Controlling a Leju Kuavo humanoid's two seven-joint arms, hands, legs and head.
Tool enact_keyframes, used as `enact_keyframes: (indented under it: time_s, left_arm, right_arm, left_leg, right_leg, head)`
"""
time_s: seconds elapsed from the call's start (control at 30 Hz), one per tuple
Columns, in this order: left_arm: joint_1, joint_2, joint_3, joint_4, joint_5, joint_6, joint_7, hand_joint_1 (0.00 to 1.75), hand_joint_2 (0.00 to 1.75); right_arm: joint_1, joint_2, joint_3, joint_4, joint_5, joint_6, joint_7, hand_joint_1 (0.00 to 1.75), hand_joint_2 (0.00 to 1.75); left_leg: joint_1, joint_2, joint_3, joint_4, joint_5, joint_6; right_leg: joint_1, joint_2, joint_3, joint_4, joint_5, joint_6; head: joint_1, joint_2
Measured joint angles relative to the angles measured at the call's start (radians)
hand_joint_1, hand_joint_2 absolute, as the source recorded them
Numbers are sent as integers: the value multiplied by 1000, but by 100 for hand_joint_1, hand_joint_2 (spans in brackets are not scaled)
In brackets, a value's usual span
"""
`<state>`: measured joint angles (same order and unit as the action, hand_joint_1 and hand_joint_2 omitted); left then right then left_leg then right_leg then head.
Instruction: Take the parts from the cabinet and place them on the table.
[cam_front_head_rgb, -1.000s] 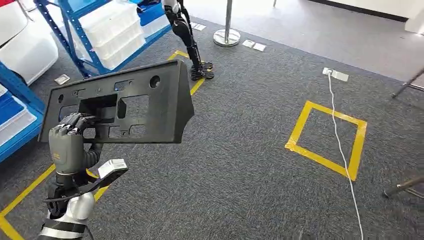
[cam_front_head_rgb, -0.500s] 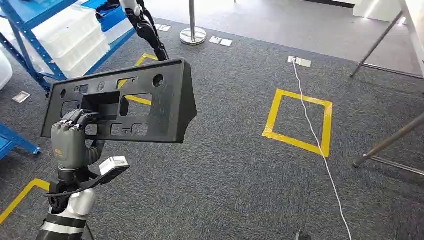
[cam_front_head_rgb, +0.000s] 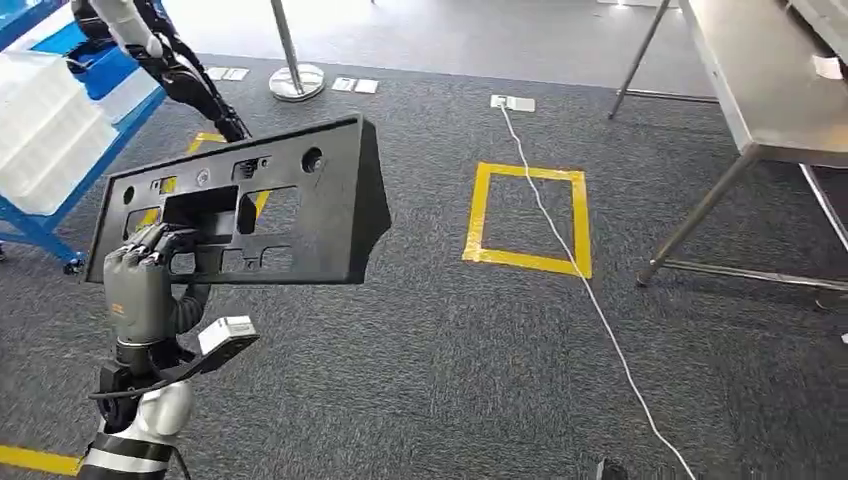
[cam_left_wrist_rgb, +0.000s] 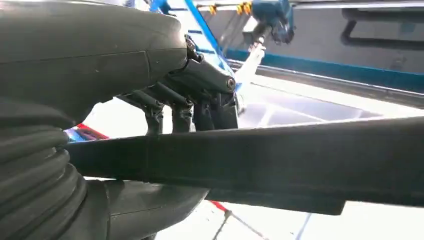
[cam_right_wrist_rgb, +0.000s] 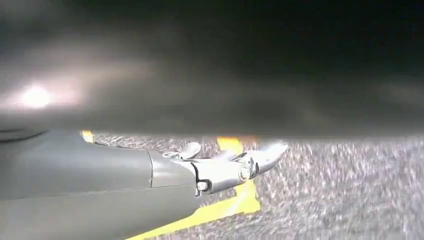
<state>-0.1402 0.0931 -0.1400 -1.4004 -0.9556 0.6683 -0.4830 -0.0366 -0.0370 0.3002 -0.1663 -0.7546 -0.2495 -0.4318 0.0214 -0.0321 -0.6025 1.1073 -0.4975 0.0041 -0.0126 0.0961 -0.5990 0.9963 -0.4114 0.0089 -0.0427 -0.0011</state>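
Carpet, cable; left hand holds part.

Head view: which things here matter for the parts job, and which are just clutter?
Job:
black plastic part, held by left hand
metal table, the drop-off
blue shelving

Lying about:
yellow tape square
white cable
stanchion base

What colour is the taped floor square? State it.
Yellow: the square shows best in the head view.

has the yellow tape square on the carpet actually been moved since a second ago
No. The yellow tape square slid left in the head view, but the white cable still crosses it alike; the camera turned.
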Motion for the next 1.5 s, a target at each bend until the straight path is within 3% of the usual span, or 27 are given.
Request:
enact_keyframes:
  time_s: [0.03,0.07,0.13,0.2,0.27,0.3,0.37,0.4,0.43,0.5,0.53,0.57,0.7,0.73,0.8,0.87,0.9,0.97,1.03,1.07,1.2,1.23,1.27,1.3,1.4,1.43,1.5]
  left_arm:
    - [0,0,0,0,0,0,0,175,175]
    - [0,1,0,0,0,0,0,175,175]
    - [-1,2,-1,1,0,-1,0,175,175]
    - [-8,1,-2,1,0,-1,0,175,175]
    - [-9,1,-2,0,3,-1,-4,175,175]
    - [-8,3,0,0,6,-2,-4,175,175]
    - [-5,3,0,0,10,-6,-5,175,175]
    - [-5,3,0,1,9,-7,-5,175,175]
    - [-5,3,-1,1,9,-7,-6,175,175]
    - [-5,3,-2,1,9,-7,-6,175,175]
    - [-6,3,-2,1,9,-7,-7,175,175]
    - [-6,3,-1,1,9,-8,-7,175,175]
    - [-9,3,-2,1,9,-9,-9,175,175]
    - [-12,4,-3,0,9,-10,-9,175,175]
    - [-12,7,-2,1,9,-10,-9,175,175]
    - [-9,10,-2,3,9,-14,-9,175,175]
    - [-7,10,-2,4,9,-16,-9,175,175]
    - [-7,10,-3,4,9,-20,-9,175,175]
    - [-11,11,-3,4,9,-21,-11,175,175]
    - [-13,11,-4,6,9,-21,-12,175,175]
    - [-16,13,-6,6,10,-25,-13,175,175]
    - [-21,13,-6,6,10,-25,-13,175,175]
    - [-22,13,-6,5,10,-25,-13,175,175]
    - [-22,16,-5,3,10,-25,-14,175,175]
    - [-22,19,-4,3,9,-25,-13,175,175]
    - [-22,19,-5,3,8,-25,-14,175,175]
    - [-22,19,-6,3,6,-25,-14,175,175]
  right_arm:
    - [0,0,0,0,0,0,0,0,0]
    - [-3,0,0,0,0,0,0,0,0]
    - [-1,0,0,0,0,-1,0,0,0]
    - [6,-1,0,0,0,-2,0,0,0]
    - [5,1,0,0,2,-4,0,0,0]
    - [1,2,0,0,3,-3,1,0,0]
    - [-1,3,0,0,5,-3,1,0,0]
    - [1,3,0,0,6,-4,2,0,0]
    - [2,3,0,0,6,-4,3,0,0]
    - [1,2,0,0,7,-4,3,0,0]
    - [0,2,0,0,8,-4,3,0,0]
    - [-4,2,0,0,9,-4,4,0,0]
    - [-3,1,0,0,9,-4,5,0,0]
    - [-1,3,0,0,9,-4,6,0,0]
    - [-4,4,0,0,10,-8,13,0,0]
    - [-5,5,0,0,21,-25,37,0,0]
    - [-3,5,1,0,29,-35,55,0,0]
    - [0,8,12,1,48,-54,106,0,0]
    - [2,13,27,1,68,-69,166,0,0]
    - [1,13,36,2,76,-76,195,0,0]
    - [19,21,74,8,99,-93,297,0,0]
    - [24,22,82,10,101,-93,308,0,0]
    - [25,25,89,11,103,-93,315,0,0]
    - [23,30,95,11,105,-93,316,0,0]
    - [21,37,110,11,107,-84,317,0,0]
    - [22,39,114,11,108,-82,317,0,0]
    - [23,39,118,11,108,-77,315,0,0]
  left_leg:
    - [2,-47,28,-70,30,4]
    - [4,-63,38,-90,22,3]
    - [-7,-42,34,-88,22,3]
    - [-5,-17,39,-102,31,15]
    - [-7,7,45,-113,38,24]
    - [-8,21,44,-113,38,26]
    - [-12,51,43,-113,36,29]
    - [-12,64,43,-113,35,29]
    - [-12,76,44,-113,34,28]
    - [-12,99,46,-112,31,24]
    - [-12,108,49,-111,28,19]
    - [-25,118,49,-109,22,12]
    - [-23,157,60,-113,14,-5]
    - [-15,119,52,-99,1,-13]
    - [-10,48,5,16,-68,-15]
    - [-9,32,-78,181,-133,-20]
    - [-9,31,-101,218,-135,-20]
    - [-7,28,-73,139,-65,-18]
    - [5,-6,12,-42,29,-21]
    - [12,-59,28,-72,11,-25]
    - [-3,-25,34,-84,21,-1]
    - [4,-10,35,-93,29,12]
    - [0,-1,35,-94,30,18]
    - [-3,13,33,-94,31,25]
    - [-13,58,31,-94,29,29]
    - [-13,72,31,-94,28,29]
    - [-14,96,31,-94,28,28]
  right_leg:
    - [-2,12,0,0,0,0]
    - [10,23,-5,5,-1,4]
    - [-2,43,-15,1,5,15]
    - [-2,62,-26,-5,8,27]
    - [1,-40,-66,73,-33,18]
    - [-1,-67,-105,150,-64,15]
    - [-3,-86,-183,307,-114,18]
    - [-4,-86,-193,327,-114,26]
    - [-4,-88,-175,292,-97,35]
    - [-5,-105,-82,121,-36,52]
    - [-3,-151,-25,25,-11,54]
    - [8,-179,-2,-3,-9,46]
    - [8,-124,-12,-8,-1,17]
    - [-7,-111,-6,-11,2,10]
    - [-7,-93,-3,-11,1,-1]
    - [-3,-65,-3,-11,2,-5]
    - [-2,-51,-3,-10,2,-5]
    - [-2,-21,1,-8,2,-5]
    - [-4,8,5,-5,0,-3]
    - [-1,17,0,-3,0,2]
    - [-8,63,-24,-7,15,30]
    - [-5,37,-38,4,8,31]
    - [2,-24,-54,36,-11,28]
    - [2,-60,-86,98,-40,22]
    - [0,-86,-195,328,-119,18]
    - [0,-86,-194,327,-114,24]
    - [0,-93,-118,197,-66,38]
  head:
    - [0,0]
    - [2,0]
    - [0,0]
    - [2,0]
    - [7,0]
    - [8,0]
    - [7,0]
    - [8,0]
    - [8,0]
    - [8,0]
    - [8,0]
    - [10,0]
    - [5,0]
    - [4,0]
    - [-2,0]
    - [-3,0]
    - [-3,0]
    - [-4,0]
    - [-4,0]
    - [-3,0]
    - [-2,0]
    - [-2,0]
    - [1,0]
    - [7,0]
    - [8,0]
    - [7,0]
    - [9,0]
